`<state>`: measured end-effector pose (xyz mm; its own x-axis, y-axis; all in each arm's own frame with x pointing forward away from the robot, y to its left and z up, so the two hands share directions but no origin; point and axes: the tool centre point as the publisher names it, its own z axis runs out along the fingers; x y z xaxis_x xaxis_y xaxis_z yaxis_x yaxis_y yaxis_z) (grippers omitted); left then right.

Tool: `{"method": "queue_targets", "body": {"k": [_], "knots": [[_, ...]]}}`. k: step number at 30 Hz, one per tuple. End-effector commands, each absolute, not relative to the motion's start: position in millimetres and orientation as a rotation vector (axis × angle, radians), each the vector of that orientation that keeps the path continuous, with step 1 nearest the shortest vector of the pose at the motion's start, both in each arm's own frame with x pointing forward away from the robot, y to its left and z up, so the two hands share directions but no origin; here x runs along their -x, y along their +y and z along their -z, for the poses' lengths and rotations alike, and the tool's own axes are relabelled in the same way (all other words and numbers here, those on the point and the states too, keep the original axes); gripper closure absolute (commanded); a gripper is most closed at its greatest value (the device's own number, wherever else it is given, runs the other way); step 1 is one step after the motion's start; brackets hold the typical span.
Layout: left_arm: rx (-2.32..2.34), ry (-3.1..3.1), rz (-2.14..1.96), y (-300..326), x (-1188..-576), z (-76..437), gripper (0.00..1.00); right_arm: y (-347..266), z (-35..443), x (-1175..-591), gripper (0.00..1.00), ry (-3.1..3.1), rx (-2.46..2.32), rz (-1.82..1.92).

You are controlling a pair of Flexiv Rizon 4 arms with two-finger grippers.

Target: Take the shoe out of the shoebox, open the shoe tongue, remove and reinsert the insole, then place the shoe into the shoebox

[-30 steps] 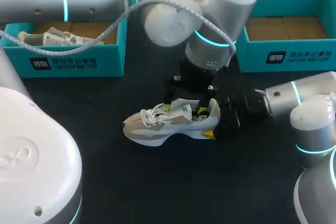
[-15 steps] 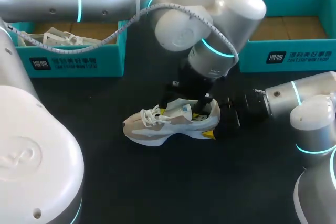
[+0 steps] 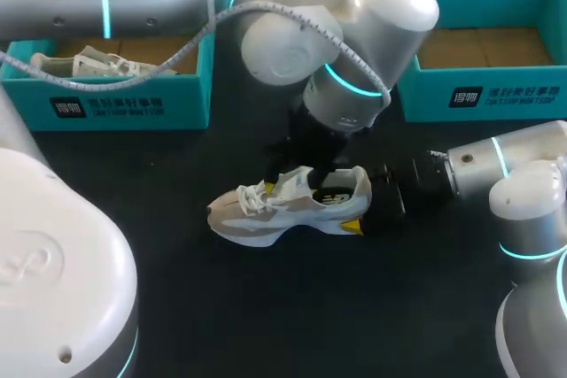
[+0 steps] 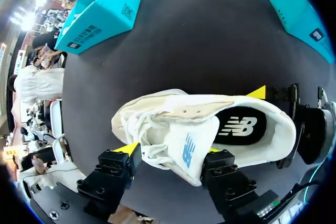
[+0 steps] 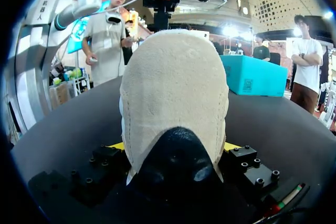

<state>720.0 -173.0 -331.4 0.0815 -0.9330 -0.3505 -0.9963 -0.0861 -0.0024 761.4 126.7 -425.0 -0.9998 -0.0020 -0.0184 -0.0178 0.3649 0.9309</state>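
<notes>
the fingers [image 5: 107,160] of the right gripper [image 5: 174,148] are clamped on the heel of the shoe [image 3: 288,205], with one yellow tip pressed to each side of it. the shoe stretches away ahead of them, upright on its sole on the dark table [image 3: 266,316]. the fingers [image 4: 113,167] of the left gripper [image 4: 171,149] stand spread wide over the shoe from above and hold nothing. one tip sits by the laces [image 4: 149,140] toward the toe and the other at the edge of the shoe's opening, with the tongue [image 4: 189,148] standing up loose between them. just past that second finger, toward the heel, the black insole [image 4: 239,127] lies inside the shoe. well apart from both pairs of fingers are the left box [image 3: 115,99], teal, with a second shoe [image 3: 84,64] in it, and the right box [image 3: 483,95], also teal.
</notes>
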Motion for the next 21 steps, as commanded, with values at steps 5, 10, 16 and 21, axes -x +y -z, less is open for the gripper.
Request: {"method": "queue_targets", "body": {"k": [5,10,16,21], "knots": [[2.167,1.965,-0.301,-146,-701,321,1.00,132,429,-763,1.00,2.585,0.017,-1.757],[2.245,1.944,-0.295,-127,-702,317,1.00,132,429,-763,1.00,2.585,0.017,-1.757],[2.307,1.933,-0.244,-112,-706,312,1.00,132,429,-763,1.00,2.585,0.017,-1.757],[2.318,1.941,-0.251,-98,-702,315,1.00,132,429,-763,1.00,2.585,0.017,-1.757]]}}
